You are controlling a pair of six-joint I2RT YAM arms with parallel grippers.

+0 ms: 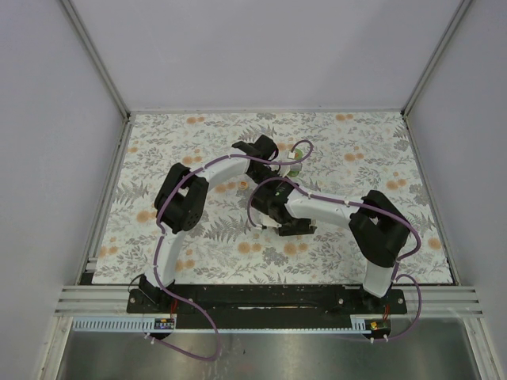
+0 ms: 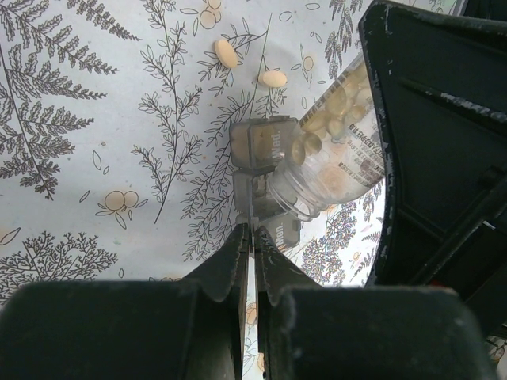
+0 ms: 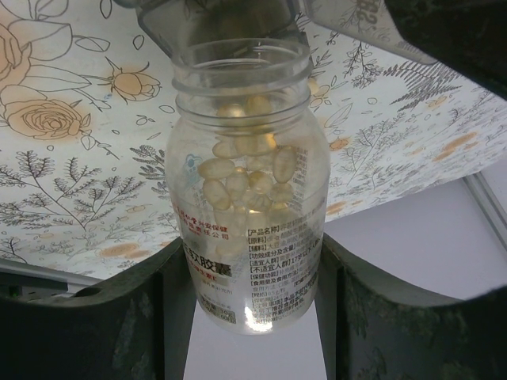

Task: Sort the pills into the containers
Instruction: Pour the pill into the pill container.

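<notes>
Count: one bottle [image 3: 249, 214], one pill organizer [image 2: 257, 146], two loose pills, two grippers at work. The pills inside the bottle overlap, so I cannot count them.

Left gripper [image 2: 252, 237]: clenched on a thin edge of the pill organizer, fingers pressed together with only that edge between them. The organizer lies directly ahead of the fingertips. At least two translucent grey compartments show; the bottle hides the rest.

Right gripper [image 3: 249, 269]: grasping the bottle low on its body, one finger on each side of the label. The bottle is uncapped, with its mouth pointing away from this gripper at the organizer. I cannot tell whether the rim touches the organizer. Pills lie from the neck to mid-body.

Loose pills: one cream oval [image 2: 226, 52] and a second [image 2: 273, 78]. Both are on the worktop [image 1: 198, 131] beyond the organizer from the left gripper. They sit near each other but apart, and neither touches the organizer.

Edges and room: seen from above, both grippers meet near the middle of the worktop, well apart from every edge. Enclosure walls [image 1: 55, 158] stand at the left, back and right. There is open patterned worktop to the left of the left gripper and ahead of it. To its right, the right gripper's black body crowds in just beside the bottle.
</notes>
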